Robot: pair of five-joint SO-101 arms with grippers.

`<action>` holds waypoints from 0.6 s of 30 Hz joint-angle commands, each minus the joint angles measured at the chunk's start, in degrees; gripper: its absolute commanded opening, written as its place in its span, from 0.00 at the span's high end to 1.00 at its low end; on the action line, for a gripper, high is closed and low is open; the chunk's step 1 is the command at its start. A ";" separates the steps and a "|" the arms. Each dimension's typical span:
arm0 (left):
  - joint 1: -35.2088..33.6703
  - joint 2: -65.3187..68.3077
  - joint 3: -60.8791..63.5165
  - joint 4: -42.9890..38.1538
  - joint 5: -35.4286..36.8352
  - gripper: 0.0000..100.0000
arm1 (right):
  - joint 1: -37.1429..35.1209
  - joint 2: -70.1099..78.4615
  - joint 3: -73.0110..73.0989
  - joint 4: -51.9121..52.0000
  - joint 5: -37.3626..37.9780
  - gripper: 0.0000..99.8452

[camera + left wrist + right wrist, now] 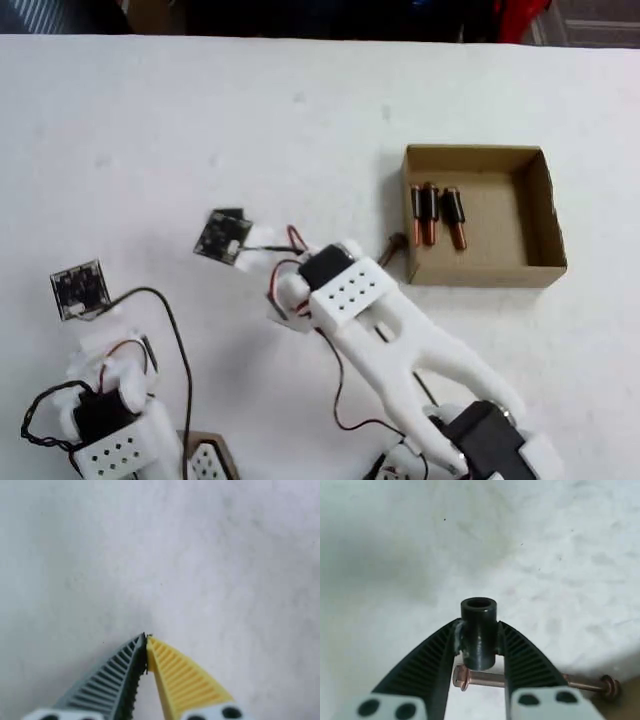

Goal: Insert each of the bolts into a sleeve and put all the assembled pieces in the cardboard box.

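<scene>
Cardboard box: three assembled pieces | right claw grasps sleeve | left claw clenched

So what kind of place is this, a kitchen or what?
Most likely a robot lab or workshop bench, not a kitchen. Two white robot arms sit at a plain white table, a cardboard box holds three bolts in sleeves, and the right gripper holds a black sleeve.
</scene>
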 commanded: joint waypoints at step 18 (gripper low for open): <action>-0.22 -0.57 -0.09 0.44 -0.53 0.98 | -0.84 7.96 3.78 -9.54 -5.01 0.94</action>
